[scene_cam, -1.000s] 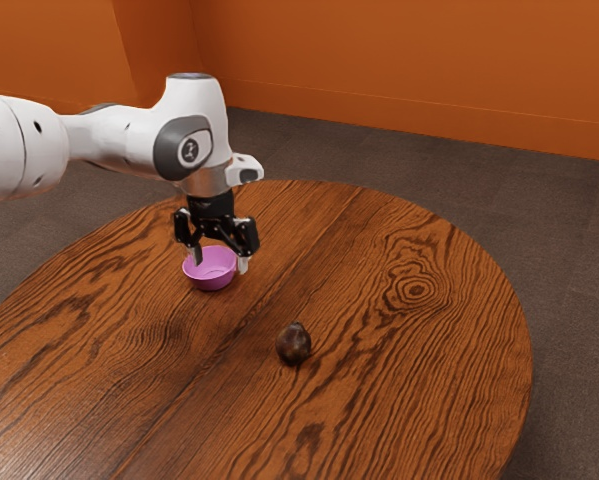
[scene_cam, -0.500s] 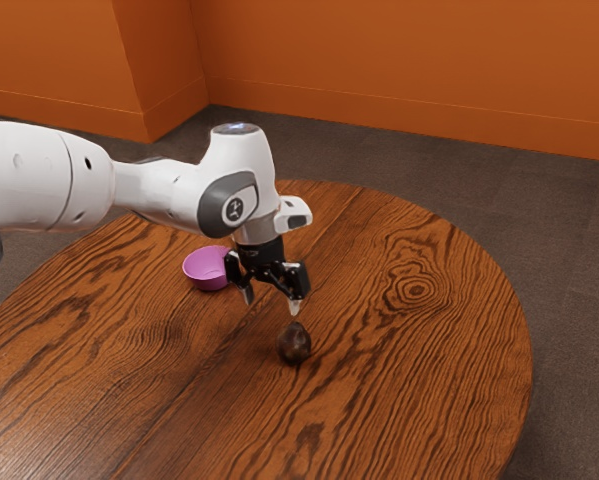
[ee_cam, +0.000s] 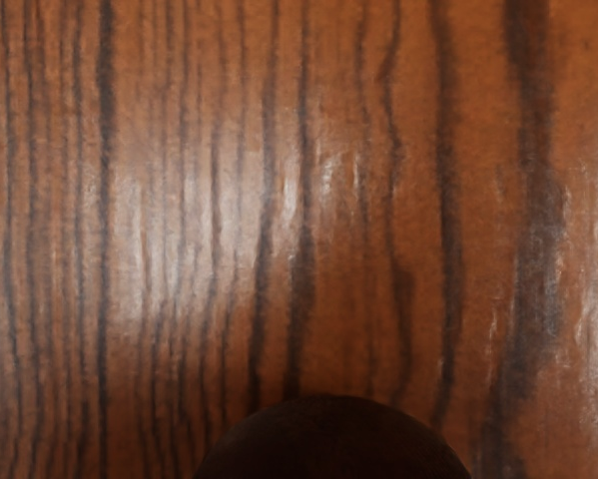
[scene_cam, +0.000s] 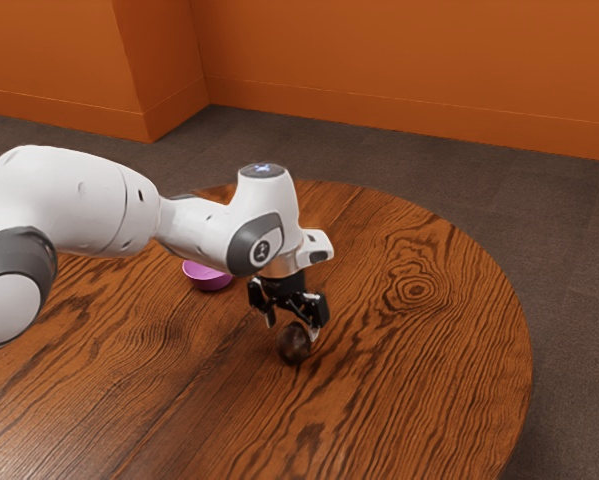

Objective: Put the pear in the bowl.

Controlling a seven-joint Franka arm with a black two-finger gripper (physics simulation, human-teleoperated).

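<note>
Exterior view: the pear (scene_cam: 294, 346), dark brown and roundish, is seen on the wooden table (scene_cam: 419, 390), and it is not yet placed in the bowl. Directly above the pear the black gripper (scene_cam: 292, 331) is held, with its fingers pointed downward. The jaws are kept apart, one at each side of the pear's upper part; the pear is not clamped by them. Whether its skin is touched by one finger, this cannot be told. The pink bowl (scene_cam: 207, 283) is located behind the pear and toward the exterior view's left, well apart from it, and its upper part is partly covered by the white arm (scene_cam: 89, 205). In the wrist view, the striped wood of the table is shown beside the pear, of which a dark, rounded top is seen.
</note>
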